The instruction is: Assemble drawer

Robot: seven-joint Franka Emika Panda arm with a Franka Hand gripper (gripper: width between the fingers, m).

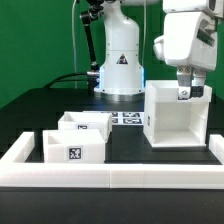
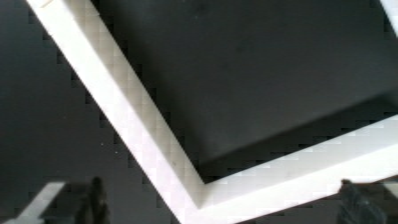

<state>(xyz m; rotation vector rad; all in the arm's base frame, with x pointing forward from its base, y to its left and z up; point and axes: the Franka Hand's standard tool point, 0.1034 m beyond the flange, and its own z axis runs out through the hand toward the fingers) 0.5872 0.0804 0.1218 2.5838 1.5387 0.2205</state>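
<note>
Exterior view. Shows the gripper [image 1: 184,94] pointing down in front of the white drawer case [image 1: 170,125], on the exterior view's right. Cannot tell from here how far apart the fingers stand. Puts the drawer case upright on the black table [image 1: 130,150], behind the hand. Finds two smaller trays well apart from the hand, on the exterior view's left: the front tray [image 1: 58,150], with a marker tag on its near face, and the rear tray [image 1: 98,124] just behind it, touching or almost touching. Places the marker board [image 1: 128,118] flat between the rear tray and the drawer case, with the arm's base [image 1: 120,65] behind it. Rings the table with a low white rail [image 1: 110,178] along the front and both sides. Leaves a bare strip of table between the trays and the drawer case, and only a narrow gap between the drawer case and the rail on the exterior view's right.

Wrist view. Shows both fingers [image 2: 68,198] spread wide, clasping nothing. Sets the gripper [image 2: 214,198] over the low white rail: a straight band bending at a corner that falls between the fingertips. Keeps a dark gap between that corner and each fingertip, so no contact shows. Gives dark surface on both sides of the band.
</note>
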